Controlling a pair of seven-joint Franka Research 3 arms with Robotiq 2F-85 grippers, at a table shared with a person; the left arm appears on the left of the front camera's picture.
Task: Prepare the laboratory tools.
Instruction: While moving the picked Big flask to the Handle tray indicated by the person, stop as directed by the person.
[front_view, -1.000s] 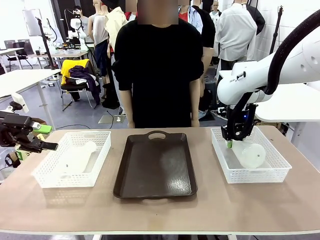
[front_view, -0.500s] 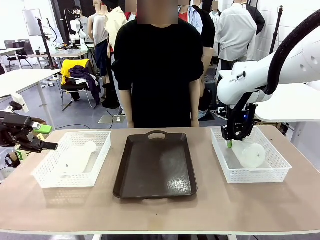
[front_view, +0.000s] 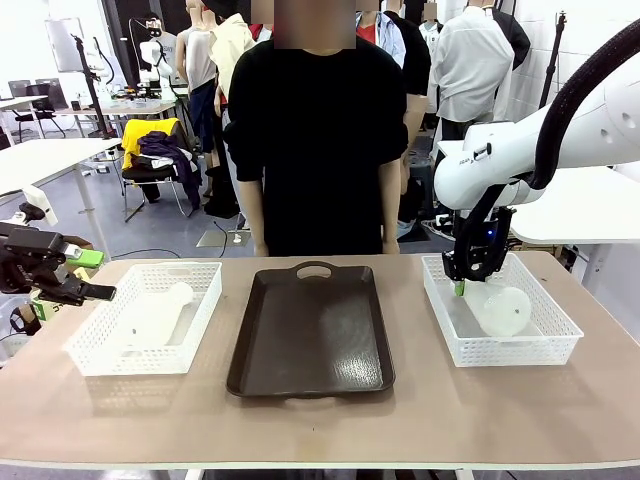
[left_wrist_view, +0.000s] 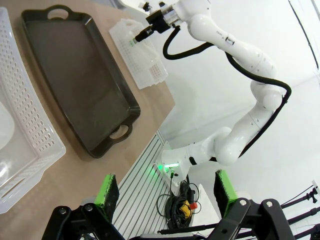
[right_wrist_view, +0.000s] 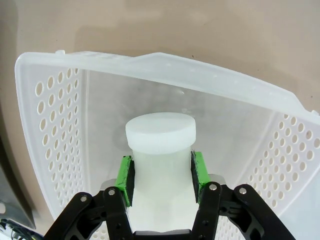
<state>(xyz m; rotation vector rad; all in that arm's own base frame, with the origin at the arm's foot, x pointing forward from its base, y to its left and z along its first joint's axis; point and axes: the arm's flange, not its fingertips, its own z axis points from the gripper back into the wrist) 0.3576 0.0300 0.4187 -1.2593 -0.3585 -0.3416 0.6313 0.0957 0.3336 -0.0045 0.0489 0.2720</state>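
Tan tabletop (front_view: 320, 425), glossy brown tray (front_view: 312, 330) centre, perforated white left basket (front_view: 100, 357) and right basket (front_view: 556, 345), frosted conical flask (front_view: 502, 308) lying in right basket, right gripper (right_wrist_view: 161, 172) clenched on its neck, second flask (front_view: 158, 316) in left basket, left gripper (front_view: 95, 275) released at frame left, nothing moved since earlier.

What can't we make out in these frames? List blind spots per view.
Right wrist view: base of the right flask, hidden behind the right end effector shut on its neck.
Front view: whether that flask touches the right basket floor; the mesh wall hides it.
Front view: left flask outline, washed out against the white left basket.
Left wrist view: left flask, cut off by the picture's left edge.
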